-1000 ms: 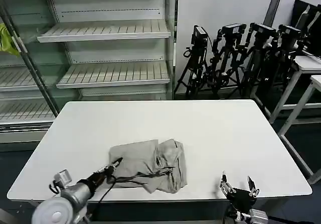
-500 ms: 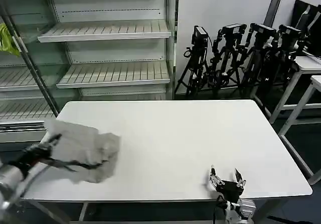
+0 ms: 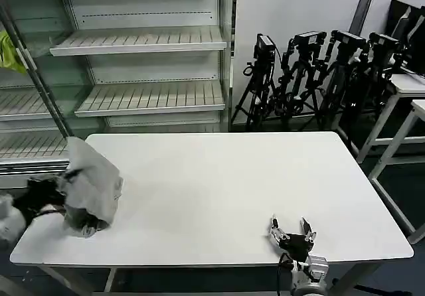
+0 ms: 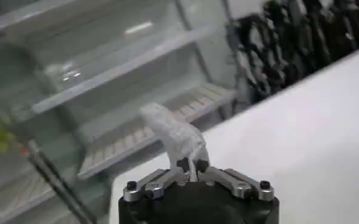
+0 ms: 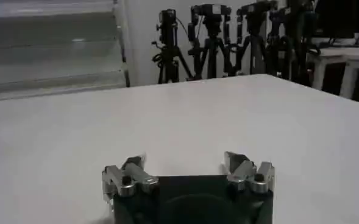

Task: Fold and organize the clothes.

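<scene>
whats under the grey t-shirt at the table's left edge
The left gripper, jaws shut on the bunched T-shirt, above the white table. The cloth hides the tabletop beneath.

Grey T-shirt bunched at my table's left edge

I see the light grey cotton T-shirt [image 3: 91,183] crumpled into a loose, lifted bundle at about 9 o'clock on the white table top, over its left edge. From the left wrist I see a pinched peak of its fabric [image 4: 173,134] standing upright; print hidden.
</scene>
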Action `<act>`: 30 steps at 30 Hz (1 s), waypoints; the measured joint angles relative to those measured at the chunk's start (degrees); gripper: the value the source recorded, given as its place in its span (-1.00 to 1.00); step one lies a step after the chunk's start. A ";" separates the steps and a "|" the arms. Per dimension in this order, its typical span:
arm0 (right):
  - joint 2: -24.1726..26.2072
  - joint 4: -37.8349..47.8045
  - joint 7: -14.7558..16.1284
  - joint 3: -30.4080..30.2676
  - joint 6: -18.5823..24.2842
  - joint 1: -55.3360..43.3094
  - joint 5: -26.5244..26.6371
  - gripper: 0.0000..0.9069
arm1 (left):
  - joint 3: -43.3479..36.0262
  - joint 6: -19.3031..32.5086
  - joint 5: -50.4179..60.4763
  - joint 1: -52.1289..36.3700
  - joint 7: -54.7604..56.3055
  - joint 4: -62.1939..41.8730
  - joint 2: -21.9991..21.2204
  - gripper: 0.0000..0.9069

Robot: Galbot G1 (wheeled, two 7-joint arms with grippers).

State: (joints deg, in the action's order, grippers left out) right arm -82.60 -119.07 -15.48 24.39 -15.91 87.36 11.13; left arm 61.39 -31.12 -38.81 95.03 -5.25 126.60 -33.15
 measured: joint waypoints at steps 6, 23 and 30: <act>-0.50 -1.63 -0.40 0.56 1.80 3.76 -3.07 1.00 | -13.59 -0.40 5.55 -3.80 1.19 2.15 -4.40 -0.84; -2.41 -4.17 -0.93 2.26 3.34 9.82 -7.99 1.00 | -44.45 -1.60 -10.00 -27.34 13.33 -6.99 -24.91 -0.84; -2.56 -4.90 -0.94 2.80 3.28 10.63 -8.14 1.00 | -51.71 -1.66 -11.63 -35.15 17.07 -15.29 -33.19 -0.84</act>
State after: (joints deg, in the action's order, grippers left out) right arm -85.16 -123.97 -16.43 27.19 -12.63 97.99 3.00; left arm 9.68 -32.79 -50.44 59.88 11.82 111.31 -66.34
